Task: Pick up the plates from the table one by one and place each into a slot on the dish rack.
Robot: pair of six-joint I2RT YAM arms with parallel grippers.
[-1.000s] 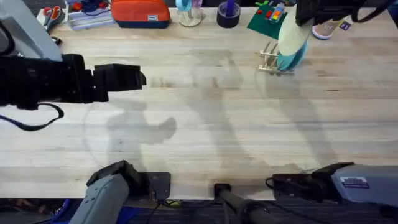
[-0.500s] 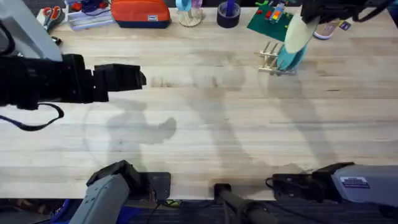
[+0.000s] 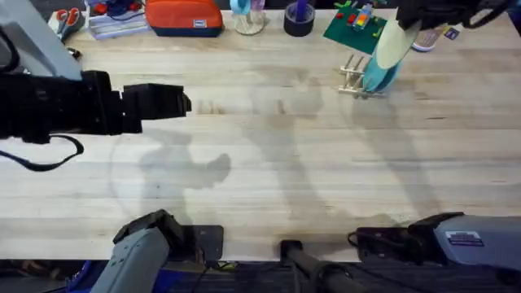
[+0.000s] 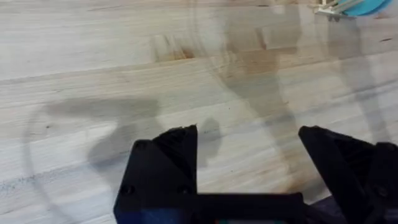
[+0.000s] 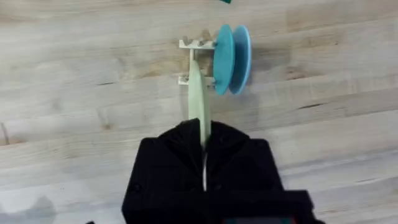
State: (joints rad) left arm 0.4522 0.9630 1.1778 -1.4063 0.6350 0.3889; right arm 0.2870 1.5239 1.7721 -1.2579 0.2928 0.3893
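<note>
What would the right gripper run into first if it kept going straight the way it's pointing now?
Probably the dish rack: the right gripper, shut on the cream plate, points at the slot beside the two teal plates. Depth is unclear.

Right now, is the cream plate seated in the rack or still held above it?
Held: the right gripper is shut on the cream plate, edge-on over the dish rack.

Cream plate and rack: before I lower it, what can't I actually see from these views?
- Cream plate, right wrist view: its held edge is hidden between the right gripper fingers.
- Dish rack, overhead: the pegs are too small, and the plate covers part of them, so the slot below is unclear.
- Two teal plates: their lower edges in the slots are hidden.
</note>
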